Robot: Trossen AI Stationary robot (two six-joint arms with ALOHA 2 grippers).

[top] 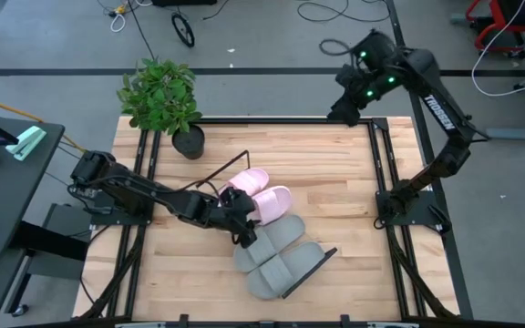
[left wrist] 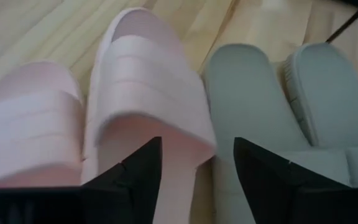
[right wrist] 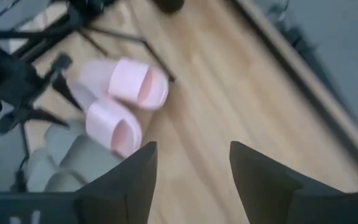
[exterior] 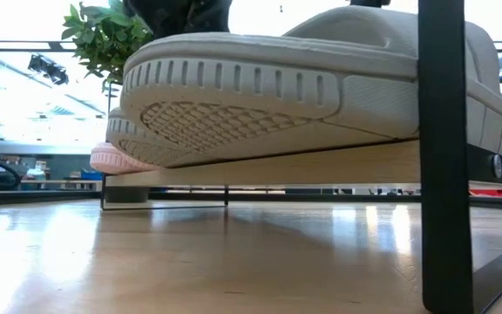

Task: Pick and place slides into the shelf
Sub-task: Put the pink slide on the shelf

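Two pale pink slides [top: 261, 193] and two grey slides [top: 281, 257] lie in a row on the shelf, a light-wood board [exterior: 321, 166] with dark wire frames [top: 310, 273] at its ends, set slantwise mid-table. In the low view the nearest grey slide [exterior: 277, 96] is tilted, its ribbed sole toward the camera. My left gripper [top: 244, 223] [left wrist: 197, 177] stands open just over the seam between a pink slide's heel [left wrist: 166, 143] and a grey slide [left wrist: 241, 106]. My right gripper [top: 349, 105] [right wrist: 194, 171] hangs open, high over the table's far right corner.
A potted plant [top: 167, 100] stands at the table's far left, close behind the shelf's far end. Bare tabletop [top: 335, 173] lies to the right of the slides and along the near edge [top: 180, 282]. Dark rails [top: 386, 182] run along both sides.
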